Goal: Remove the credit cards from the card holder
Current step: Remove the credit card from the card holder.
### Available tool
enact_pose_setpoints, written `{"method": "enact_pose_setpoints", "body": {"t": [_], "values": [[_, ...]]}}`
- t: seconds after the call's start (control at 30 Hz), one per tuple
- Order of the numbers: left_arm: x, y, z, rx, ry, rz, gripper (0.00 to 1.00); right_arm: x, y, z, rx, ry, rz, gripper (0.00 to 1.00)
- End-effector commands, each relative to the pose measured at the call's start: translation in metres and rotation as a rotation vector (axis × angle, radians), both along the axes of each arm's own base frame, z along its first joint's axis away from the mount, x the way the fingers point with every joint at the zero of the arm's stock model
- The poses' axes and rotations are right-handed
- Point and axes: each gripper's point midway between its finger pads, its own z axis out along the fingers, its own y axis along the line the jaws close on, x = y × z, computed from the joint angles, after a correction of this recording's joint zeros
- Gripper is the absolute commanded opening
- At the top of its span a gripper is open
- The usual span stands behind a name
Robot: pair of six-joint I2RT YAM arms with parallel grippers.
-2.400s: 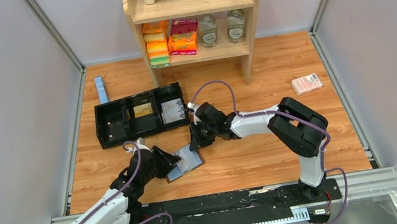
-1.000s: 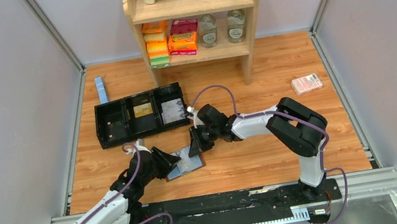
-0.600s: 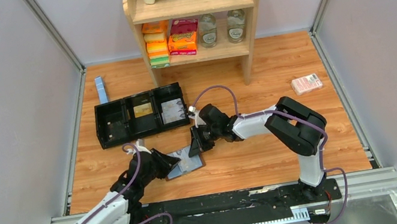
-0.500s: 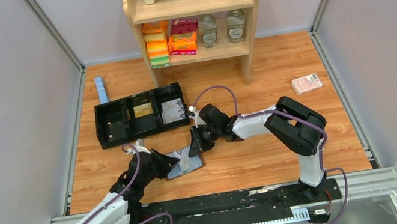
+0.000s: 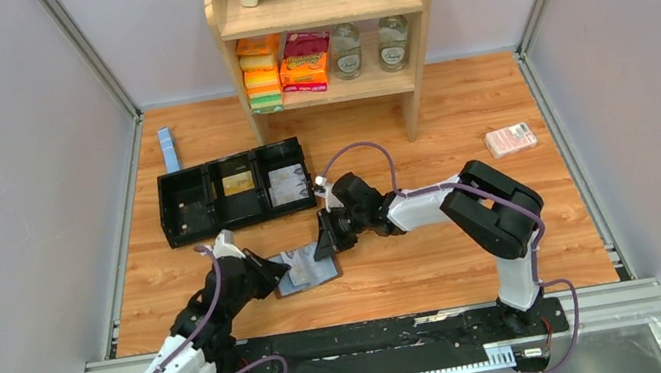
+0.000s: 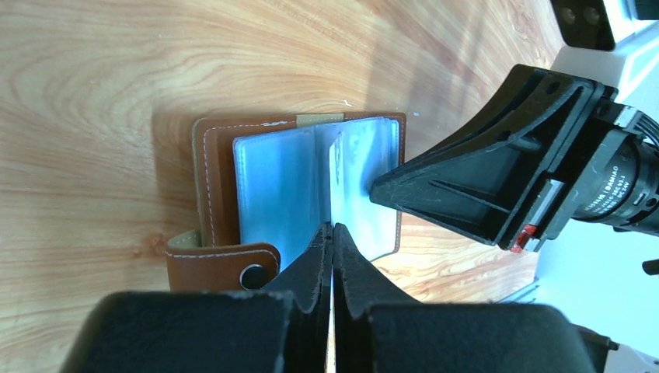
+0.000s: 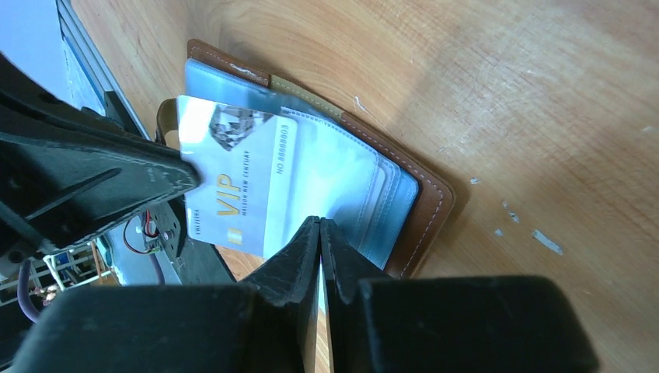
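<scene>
The brown card holder (image 5: 317, 276) lies open on the wood table, its grey-blue sleeves (image 6: 268, 194) facing up. A pale credit card (image 7: 233, 183) printed "VIP" sticks partly out of it toward the left arm. My left gripper (image 6: 332, 227) is shut on that card's near edge. From the far side, my right gripper (image 7: 320, 221) is shut, its tips pinching a clear sleeve of the card holder (image 7: 426, 198). In the top view the left gripper (image 5: 280, 273) and right gripper (image 5: 324, 247) face each other across the holder.
A long black tray (image 5: 179, 204) lies behind the holder, with cards in its middle (image 5: 238, 183) and right (image 5: 288, 184) compartments. A narrow blue strip (image 5: 167, 149) lies far left and a pink-red packet (image 5: 510, 139) far right. A wooden shelf (image 5: 320, 16) with groceries stands at the back.
The left gripper has closed on the card and drawn back a little. The right gripper has stayed on the holder.
</scene>
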Motion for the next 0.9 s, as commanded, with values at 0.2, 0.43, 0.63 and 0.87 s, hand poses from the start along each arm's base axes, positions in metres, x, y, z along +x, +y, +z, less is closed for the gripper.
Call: {"method": "enact_pose_setpoints", "body": {"t": [0.2,0.43,0.63,0.87], "values": [[0.001,0.017,0.037,0.228,-0.085,-0.097,0.00,0.008,-0.041,-0.027,-0.223,-0.048,-0.049,0.11],[0.003,0.008,0.063,0.312,-0.155,-0.243,0.00,0.016,-0.027,0.024,-0.114,-0.149,-0.006,0.22],[0.005,-0.011,0.103,0.355,-0.267,-0.434,0.00,0.023,-0.026,0.098,0.002,-0.356,0.056,0.48],[-0.003,-0.036,0.148,0.363,-0.465,-0.693,0.00,0.002,-0.034,0.164,0.111,-0.575,0.250,0.69]]}}
